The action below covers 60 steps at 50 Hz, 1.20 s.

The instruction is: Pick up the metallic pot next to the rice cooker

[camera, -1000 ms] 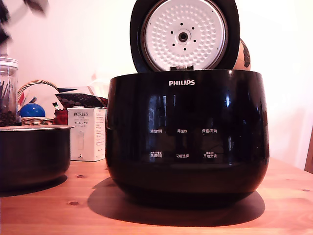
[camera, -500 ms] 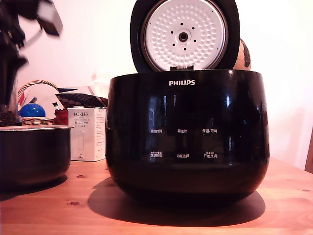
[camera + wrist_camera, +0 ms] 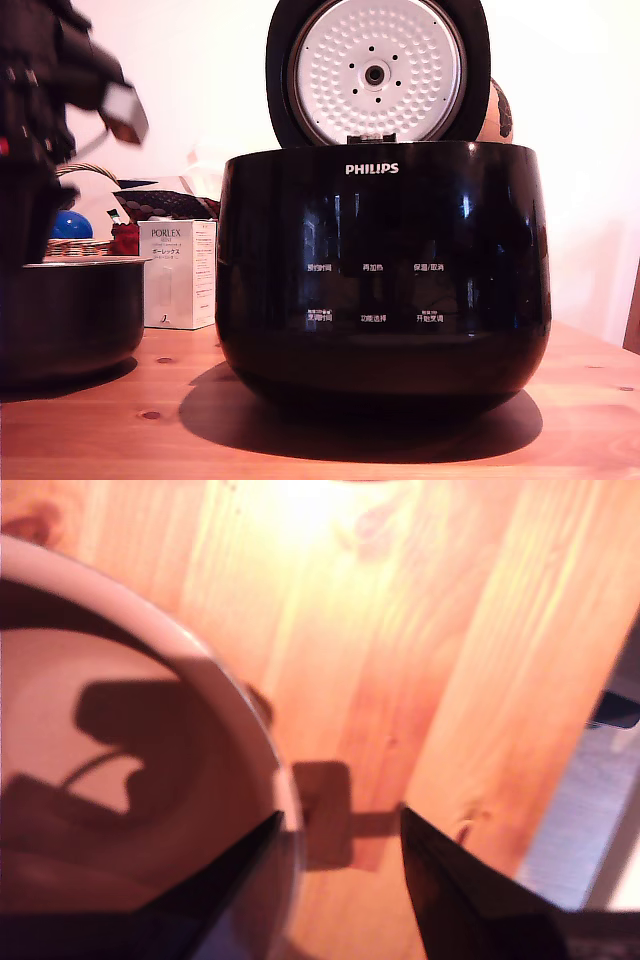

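Exterior: dark grey-brown round metal pot (image 3: 65, 318) on wooden table (image 3: 400, 445), left of glossy black Philips rice cooker (image 3: 383, 270), just apart; black arm above pot | Wrist: tool (image 3: 340, 825) released, fingers straddling pot's pale rim (image 3: 270, 745).

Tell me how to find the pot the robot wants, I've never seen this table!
Find the big shiny black rice cooker marked PHILIPS in the middle of the wooden table. At the exterior view's left, beside it, sits the metallic pot. It is lower and smaller, dull dark grey with a thin pale rim, and has no writing.
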Motion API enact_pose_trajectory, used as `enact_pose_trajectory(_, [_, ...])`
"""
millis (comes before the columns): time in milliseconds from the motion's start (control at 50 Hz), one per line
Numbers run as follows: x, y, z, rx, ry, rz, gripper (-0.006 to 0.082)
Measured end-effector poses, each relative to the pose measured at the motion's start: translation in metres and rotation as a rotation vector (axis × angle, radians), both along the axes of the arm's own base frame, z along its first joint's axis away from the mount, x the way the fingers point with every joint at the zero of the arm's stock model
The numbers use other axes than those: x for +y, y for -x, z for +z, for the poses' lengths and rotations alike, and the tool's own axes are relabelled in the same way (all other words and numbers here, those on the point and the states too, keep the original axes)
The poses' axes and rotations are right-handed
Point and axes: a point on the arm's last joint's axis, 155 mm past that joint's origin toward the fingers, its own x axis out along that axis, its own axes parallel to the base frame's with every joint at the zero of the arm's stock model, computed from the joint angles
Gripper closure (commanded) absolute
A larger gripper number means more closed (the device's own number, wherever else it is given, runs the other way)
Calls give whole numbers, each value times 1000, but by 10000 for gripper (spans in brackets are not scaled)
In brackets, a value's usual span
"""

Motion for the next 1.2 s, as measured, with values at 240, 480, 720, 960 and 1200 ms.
enact_pose_trajectory(240, [-1,-5,-12,12,-4,0,445])
enact_pose_trajectory(480, [-2,-9,-13,-2,-1,0,565])
enact_pose_trajectory(720, [-1,-11,-12,-15,-10,11,791])
enact_pose_trajectory(960, [-4,-14,-10,-22,22,33,791])
enact_pose_trajectory(1200, [-2,-14,-9,-34,-8,27,791])
